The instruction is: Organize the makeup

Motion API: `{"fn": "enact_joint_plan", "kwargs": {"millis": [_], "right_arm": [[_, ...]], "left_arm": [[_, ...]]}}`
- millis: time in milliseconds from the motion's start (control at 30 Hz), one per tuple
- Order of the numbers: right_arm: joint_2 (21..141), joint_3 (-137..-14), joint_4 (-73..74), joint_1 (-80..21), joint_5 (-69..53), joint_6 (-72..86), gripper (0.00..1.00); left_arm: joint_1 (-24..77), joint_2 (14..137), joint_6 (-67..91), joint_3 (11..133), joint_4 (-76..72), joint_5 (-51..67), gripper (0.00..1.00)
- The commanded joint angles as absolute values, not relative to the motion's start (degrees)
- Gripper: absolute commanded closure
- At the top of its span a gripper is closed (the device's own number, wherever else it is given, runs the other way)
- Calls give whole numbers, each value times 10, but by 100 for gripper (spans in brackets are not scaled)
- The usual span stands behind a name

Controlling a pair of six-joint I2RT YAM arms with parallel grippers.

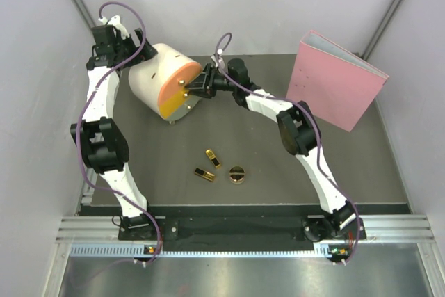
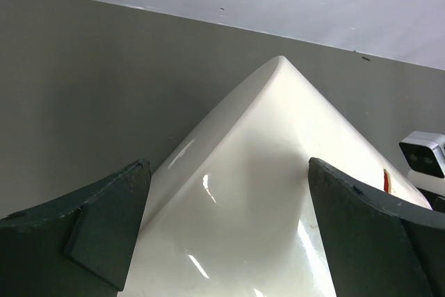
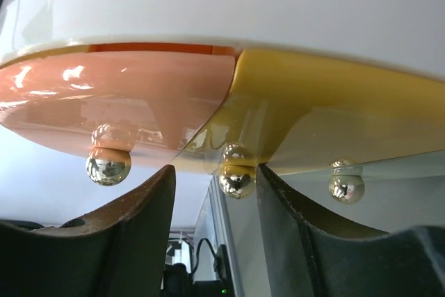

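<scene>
The right gripper (image 3: 214, 177) stands half spread around the middle gold knob (image 3: 236, 180) on the front of the drawer box (image 1: 156, 78). One finger is against the knob and the other is apart, so it is no pinch yet; likely it is readying to pull a drawer open for storage. The left gripper (image 2: 228, 166) is spread wide astride the box's rear, probably to brace it against that pull; whether it touches, I cannot tell. A lipstick case (image 1: 213, 158), a second case (image 1: 204, 174) and the compact (image 1: 237, 174) lie loose off the box's front side, well apart from it. No bottles show.
</scene>
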State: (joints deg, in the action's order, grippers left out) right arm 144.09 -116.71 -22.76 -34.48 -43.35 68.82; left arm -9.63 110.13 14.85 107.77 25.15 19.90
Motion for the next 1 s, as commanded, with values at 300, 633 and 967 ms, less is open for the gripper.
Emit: {"fn": "enact_joint_plan", "kwargs": {"millis": [300,633,967], "right_arm": [[1426,-1147,-240,-357,-442,671,51],[1433,-1158,-238,-359,-437,669,53],[1453,-1188,-229,-371,-439,684,60]], "left_arm": [[-94,1103,128,1063,293,190,2],[-93,1102,128,1061,293,190,2],[-94,1100,127,1057,293,190,2]]}}
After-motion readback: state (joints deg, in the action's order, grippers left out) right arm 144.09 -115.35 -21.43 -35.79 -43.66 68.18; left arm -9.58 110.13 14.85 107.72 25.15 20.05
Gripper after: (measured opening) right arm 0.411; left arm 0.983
